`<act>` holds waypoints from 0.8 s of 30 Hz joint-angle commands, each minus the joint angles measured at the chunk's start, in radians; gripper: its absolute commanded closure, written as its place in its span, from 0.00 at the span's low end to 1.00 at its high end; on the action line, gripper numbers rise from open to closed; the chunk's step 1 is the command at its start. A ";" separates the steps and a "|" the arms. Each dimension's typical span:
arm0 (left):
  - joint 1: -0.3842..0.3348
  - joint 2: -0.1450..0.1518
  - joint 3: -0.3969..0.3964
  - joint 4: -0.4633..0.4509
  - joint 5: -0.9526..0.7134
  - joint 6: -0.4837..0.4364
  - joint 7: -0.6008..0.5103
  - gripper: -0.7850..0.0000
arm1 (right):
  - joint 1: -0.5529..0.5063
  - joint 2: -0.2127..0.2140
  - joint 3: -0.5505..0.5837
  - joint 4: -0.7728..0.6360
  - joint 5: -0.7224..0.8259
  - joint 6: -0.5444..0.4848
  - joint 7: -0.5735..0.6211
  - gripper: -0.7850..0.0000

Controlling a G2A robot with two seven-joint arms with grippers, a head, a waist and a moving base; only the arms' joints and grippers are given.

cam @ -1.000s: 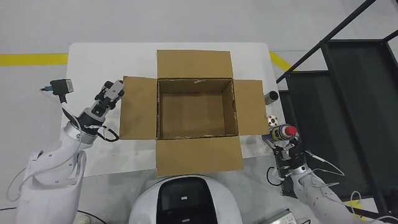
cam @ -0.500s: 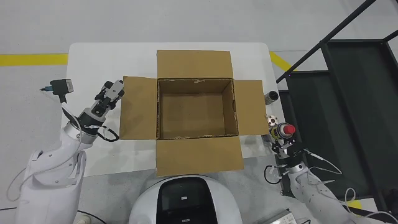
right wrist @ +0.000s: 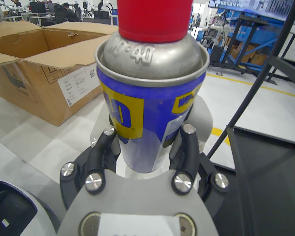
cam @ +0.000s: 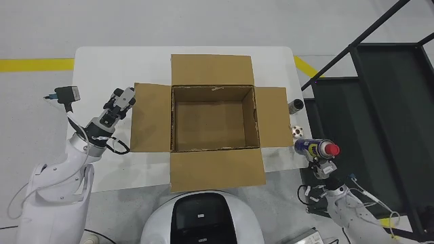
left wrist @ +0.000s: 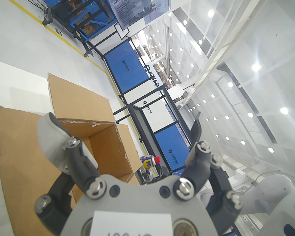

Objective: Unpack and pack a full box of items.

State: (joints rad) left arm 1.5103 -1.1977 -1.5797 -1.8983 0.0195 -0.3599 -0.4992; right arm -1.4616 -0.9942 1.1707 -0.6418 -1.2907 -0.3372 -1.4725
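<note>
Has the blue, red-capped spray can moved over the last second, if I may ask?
Yes. The spray can has tipped, its red cap swinging away from the brown cardboard box.

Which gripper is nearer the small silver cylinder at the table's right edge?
Right. The right gripper, shut on a blue red-capped spray can, is just off the edge near the cylinder; the left gripper is across the brown cardboard box from it.

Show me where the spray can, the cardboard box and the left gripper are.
spray can [right wrist: 154,94], right wrist view, blue body.
cardboard box [cam: 211,69], top view, far flap.
left gripper [left wrist: 123,121], left wrist view, midway between fingertips.
</note>
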 commanded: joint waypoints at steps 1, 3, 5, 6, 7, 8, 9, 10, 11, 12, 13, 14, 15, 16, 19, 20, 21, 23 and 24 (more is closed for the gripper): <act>0.000 0.000 0.000 0.000 0.000 0.000 0.000 0.00 | -0.033 0.016 0.041 -0.077 0.000 0.033 0.014 1.00; 0.000 0.000 0.000 0.000 0.000 0.000 0.000 0.00 | -0.079 0.031 0.084 -0.184 0.001 0.070 0.049 1.00; 0.000 0.000 0.000 0.000 0.000 0.000 0.000 0.00 | -0.137 0.044 0.131 -0.307 0.015 0.097 0.103 1.00; 0.000 0.000 0.000 0.000 0.000 0.000 0.000 0.00 | -0.169 0.050 0.154 -0.368 0.016 0.110 0.134 1.00; 0.000 0.000 0.000 0.000 0.000 0.000 0.000 0.00 | -0.200 0.056 0.179 -0.427 0.020 0.124 0.170 1.00; 0.000 0.000 0.000 0.000 0.000 0.000 0.000 0.00 | -0.231 0.060 0.203 -0.489 0.025 0.137 0.197 1.00; 0.000 0.000 0.000 0.000 0.000 0.000 0.000 0.00 | -0.263 0.064 0.224 -0.543 0.031 0.146 0.221 1.00; 0.000 0.000 0.000 0.000 0.000 0.000 0.000 0.00 | -0.294 0.067 0.245 -0.590 0.040 0.151 0.245 1.00; 0.000 0.000 0.000 0.000 0.000 0.000 0.000 0.00 | -0.320 0.069 0.264 -0.633 0.052 0.157 0.265 1.00; 0.000 0.000 0.000 0.000 0.000 0.000 0.000 0.00 | -0.345 0.070 0.280 -0.667 0.068 0.156 0.280 1.00; 0.000 0.000 0.000 0.000 0.000 0.000 0.000 0.00 | -0.353 0.071 0.285 -0.678 0.072 0.154 0.285 1.00; 0.000 0.000 0.000 0.000 0.000 0.000 0.000 0.00 | -0.353 0.071 0.285 -0.678 0.072 0.154 0.285 1.00; 0.000 0.000 0.000 0.000 0.000 0.000 0.000 0.00 | -0.353 0.071 0.285 -0.678 0.072 0.154 0.285 1.00; 0.000 0.000 0.000 0.000 0.000 0.000 0.000 0.00 | -0.353 0.071 0.285 -0.678 0.072 0.154 0.285 1.00; 0.000 0.000 0.000 0.000 0.000 0.000 0.000 0.00 | -0.353 0.071 0.285 -0.678 0.072 0.154 0.285 1.00; 0.000 0.000 0.000 0.000 0.000 0.000 0.000 0.00 | -0.353 0.071 0.285 -0.678 0.072 0.154 0.285 1.00; 0.000 0.000 0.000 0.000 0.000 0.000 0.000 0.00 | -0.353 0.071 0.285 -0.678 0.072 0.154 0.285 1.00; 0.000 0.000 0.000 0.000 0.000 0.000 0.000 0.00 | -0.353 0.071 0.285 -0.678 0.072 0.154 0.285 1.00; 0.000 0.000 0.000 0.000 0.000 0.000 0.000 0.00 | -0.353 0.071 0.285 -0.678 0.072 0.154 0.285 1.00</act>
State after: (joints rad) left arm 1.5103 -1.1977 -1.5797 -1.8983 0.0195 -0.3599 -0.4992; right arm -1.8146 -0.9235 1.4554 -1.3194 -1.2189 -0.1832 -1.1871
